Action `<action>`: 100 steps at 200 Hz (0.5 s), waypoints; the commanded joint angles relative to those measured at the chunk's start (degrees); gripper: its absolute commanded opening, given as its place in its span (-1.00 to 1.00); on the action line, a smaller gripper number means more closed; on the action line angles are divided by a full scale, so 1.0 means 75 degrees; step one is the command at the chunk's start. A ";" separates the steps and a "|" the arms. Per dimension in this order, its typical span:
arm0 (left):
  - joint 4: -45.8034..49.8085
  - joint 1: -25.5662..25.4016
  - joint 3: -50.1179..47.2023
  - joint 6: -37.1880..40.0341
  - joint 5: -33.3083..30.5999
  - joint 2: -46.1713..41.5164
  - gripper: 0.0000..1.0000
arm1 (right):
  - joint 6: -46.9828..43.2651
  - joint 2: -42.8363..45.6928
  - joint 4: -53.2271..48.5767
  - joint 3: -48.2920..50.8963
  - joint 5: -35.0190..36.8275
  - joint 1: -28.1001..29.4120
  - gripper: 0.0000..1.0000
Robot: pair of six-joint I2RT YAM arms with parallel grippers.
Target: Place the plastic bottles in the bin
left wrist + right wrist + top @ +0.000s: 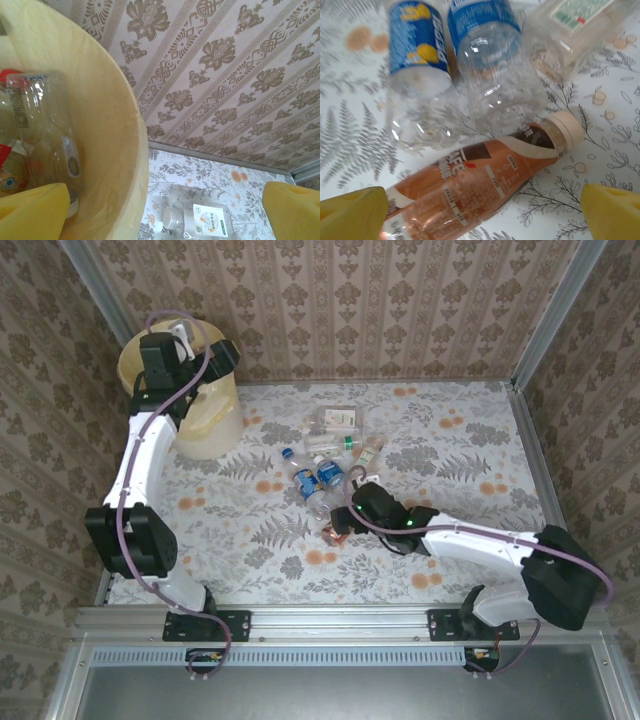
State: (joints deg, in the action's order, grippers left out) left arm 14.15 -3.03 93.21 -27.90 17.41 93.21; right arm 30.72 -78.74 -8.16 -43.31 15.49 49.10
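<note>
right pincer: released, pads wide apart, nothing clamped. Its wrist cam shows the brown bottle lying crosswise just ahead of the pads, cream cap toward the right pad and base by the left pad. Can't tell if there's contact. Past it are two blue-label bottles side by side, bases toward the pincer. A clear squarish bottle lies further out on the right.

Overhead adds the arm: the right arm is stretched low and leftward across the table, pincer at the near edge of the bottle pile.

left pincer: released, pads wide, empty. Its cam looks across the bin wall, with the left pad over the inside and the right pad out past it. In the bin by the left pad are a clear bottle and a red cap. Outside, between the pads, a white-label bottle lies on the table.

Overhead: the left arm is raised and reaching far forward, wrist above the bin in the far left corner.

table: fern-and-flower cloth, with an aluminium rail along the near edge. Brown damask wallpaper on three sides.
</note>
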 commanded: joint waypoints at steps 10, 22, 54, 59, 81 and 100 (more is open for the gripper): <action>-0.0145 -0.0023 -0.0315 -0.0040 -0.0329 -0.0536 1.00 | -0.0558 -0.1006 -0.1169 -0.0734 0.0057 0.0350 1.00; -0.0098 -0.0029 -0.0362 0.0014 -0.0426 -0.0595 1.00 | -0.0687 -0.1300 -0.1274 -0.0964 0.0054 0.0494 1.00; 0.0008 -0.0024 -0.0352 0.0105 -0.0525 -0.0629 1.00 | -0.0494 -0.1665 -0.1949 -0.1336 0.0439 0.0655 1.00; 0.0033 -0.0027 -0.0345 0.0118 -0.0528 -0.0627 1.00 | -0.0444 -0.1618 -0.2018 -0.1271 0.0504 0.0638 1.00; 0.0036 -0.0028 -0.0345 0.0128 -0.0595 -0.0612 1.00 | -0.0200 -0.1249 -0.2026 -0.0825 0.0499 0.0563 1.00; 0.0057 -0.0033 -0.0341 0.0083 -0.0599 -0.0574 1.00 | 0.0071 -0.0915 -0.2138 -0.0530 0.0372 0.0414 1.00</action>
State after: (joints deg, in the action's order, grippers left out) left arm 14.20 -3.03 90.83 -27.86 13.69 89.86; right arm 28.34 -89.27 -19.18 -50.30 16.80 53.41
